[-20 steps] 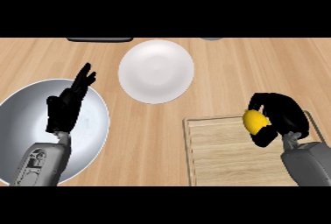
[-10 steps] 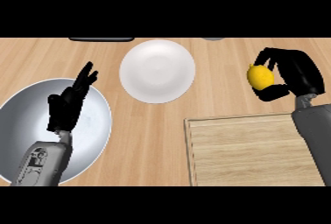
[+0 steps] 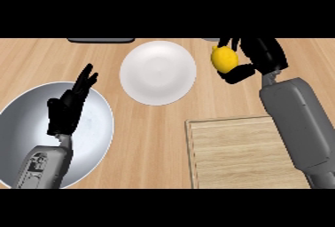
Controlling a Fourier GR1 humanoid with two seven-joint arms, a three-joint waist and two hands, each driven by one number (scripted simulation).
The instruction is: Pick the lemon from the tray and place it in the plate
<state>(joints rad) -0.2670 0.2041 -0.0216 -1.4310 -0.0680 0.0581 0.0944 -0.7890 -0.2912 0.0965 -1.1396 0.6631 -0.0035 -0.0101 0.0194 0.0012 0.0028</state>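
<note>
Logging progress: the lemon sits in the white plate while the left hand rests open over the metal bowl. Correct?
No. The head view shows the lemon held in the fingers of the right hand, beside the white plate, not in it. The left hand does rest open over the metal bowl.

no readable text, labels or signs

Wooden counter was lit brightly and evenly, a soft pale sheen was spread across the metal bowl, the white plate was shaded faintly grey at its centre, a thin dark shadow line was drawn along the left edge of the tray.
</note>
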